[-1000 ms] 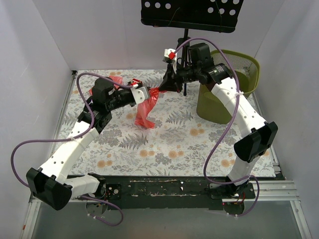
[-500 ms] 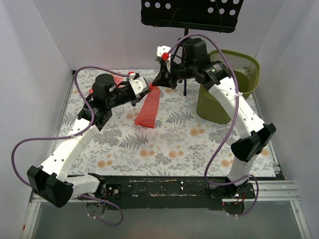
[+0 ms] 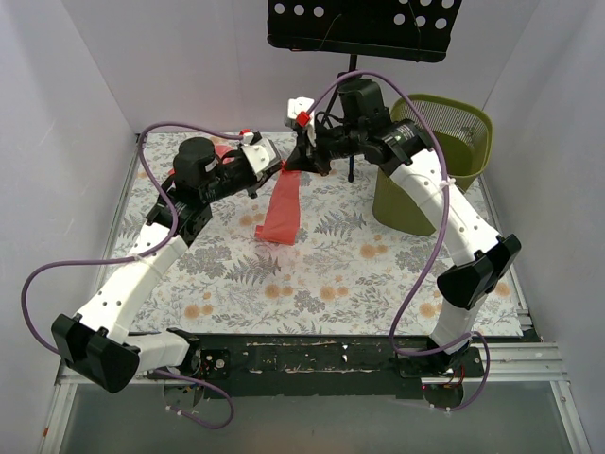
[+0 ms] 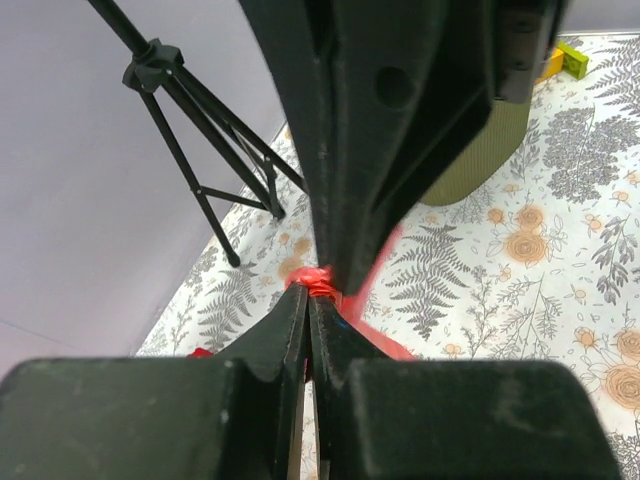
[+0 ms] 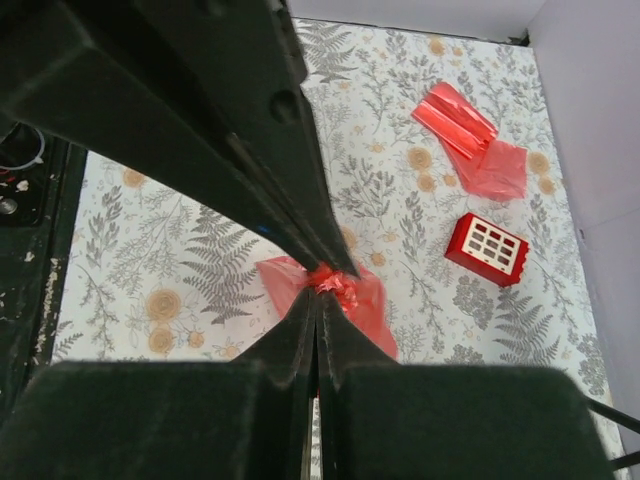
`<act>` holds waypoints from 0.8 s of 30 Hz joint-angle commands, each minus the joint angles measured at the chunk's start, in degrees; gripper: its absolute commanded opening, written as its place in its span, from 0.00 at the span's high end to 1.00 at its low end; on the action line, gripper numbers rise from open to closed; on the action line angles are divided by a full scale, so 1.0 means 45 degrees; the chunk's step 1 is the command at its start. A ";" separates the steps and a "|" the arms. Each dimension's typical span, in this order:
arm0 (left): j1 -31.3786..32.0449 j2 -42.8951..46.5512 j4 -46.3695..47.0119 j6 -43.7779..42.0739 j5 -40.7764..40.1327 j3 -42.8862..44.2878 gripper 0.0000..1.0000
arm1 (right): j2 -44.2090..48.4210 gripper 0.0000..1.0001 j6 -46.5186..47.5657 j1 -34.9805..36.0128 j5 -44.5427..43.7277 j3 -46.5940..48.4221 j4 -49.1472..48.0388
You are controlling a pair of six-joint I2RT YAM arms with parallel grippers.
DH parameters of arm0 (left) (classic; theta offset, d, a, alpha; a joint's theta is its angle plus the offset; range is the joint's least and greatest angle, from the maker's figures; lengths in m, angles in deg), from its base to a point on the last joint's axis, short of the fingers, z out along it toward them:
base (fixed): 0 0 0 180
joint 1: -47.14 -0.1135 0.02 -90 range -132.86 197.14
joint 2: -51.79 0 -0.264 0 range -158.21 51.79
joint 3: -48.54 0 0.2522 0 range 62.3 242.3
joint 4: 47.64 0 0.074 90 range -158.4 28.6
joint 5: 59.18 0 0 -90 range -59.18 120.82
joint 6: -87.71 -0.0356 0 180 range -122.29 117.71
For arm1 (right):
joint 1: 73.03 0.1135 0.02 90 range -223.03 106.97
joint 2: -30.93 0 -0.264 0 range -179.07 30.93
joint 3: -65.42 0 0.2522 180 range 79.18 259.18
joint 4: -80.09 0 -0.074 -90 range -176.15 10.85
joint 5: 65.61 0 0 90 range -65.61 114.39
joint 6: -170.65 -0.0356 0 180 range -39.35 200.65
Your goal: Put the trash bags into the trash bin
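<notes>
I have both arms meeting over the back middle of the floral tablecloth (image 3: 312, 284). The left gripper (image 3: 280, 168) and the right gripper (image 3: 301, 164) are nose to nose on the top of one red trash bag (image 3: 282, 206). On the left wrist camera my own fingers (image 4: 285, 325) are pressed together with a crumpled knot of red film (image 4: 320, 282) at their tips. The right arm's black fingers come down from above onto the same knot. The right wrist camera shows the mirror of this: its fingers (image 5: 290, 335) are closed to a thin line on the bunched film (image 5: 335, 283), and the left gripper comes in from the upper left. So I read both sets of jaws as clamped on that bag, which is pinched at its top edge. From there it hangs as a long smooth strip, slanting down toward me, and its lower end seems to reach the cloth. The trash bin (image 3: 473, 132), olive green and perforated, stands upright at the far right of the cloth, well apart from the bag, with the right forearm crossing in front of it. A second trash bag (image 5: 470, 140) lies flat and creased on the cloth at the back left, behind the left wrist. A small red box (image 5: 487, 248) with white buttons lies near it but not touching. A black music stand (image 3: 364, 24) rises at the back, its tripod legs (image 4: 200, 140) planted just beside the pinch point.
</notes>
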 commanded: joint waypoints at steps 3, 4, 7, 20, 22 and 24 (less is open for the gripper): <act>0.0053 0.0032 -0.0049 -0.0916 0.0331 0.0527 1.00 | 0.0390 0.99 -0.0889 0.0608 -0.0399 -0.0610 -0.1007; 0.0073 0.0091 -0.0302 -0.1325 0.0409 0.0546 1.00 | 0.0390 0.99 -0.0970 0.0608 -0.0867 -0.0650 -0.1262; 0.0190 0.0247 -0.0675 -0.2884 0.0352 0.0371 1.00 | 0.0098 0.99 -0.1050 0.0609 -0.1672 -0.0301 -0.1286; 0.0365 0.0619 -0.0968 -0.6367 0.0918 -0.0235 1.00 | -0.0215 0.99 -0.1848 -0.0191 -0.2687 -0.0397 -0.1713; 0.0405 0.0541 -0.1007 -0.6562 0.0704 -0.0313 1.00 | -0.0177 0.99 -0.1967 -0.0270 -0.2398 -0.0377 -0.1695; 0.0405 0.0347 -0.0950 -0.6816 0.0373 -0.0391 1.00 | 0.0018 0.99 -0.2142 -0.0115 -0.1676 -0.0494 -0.1675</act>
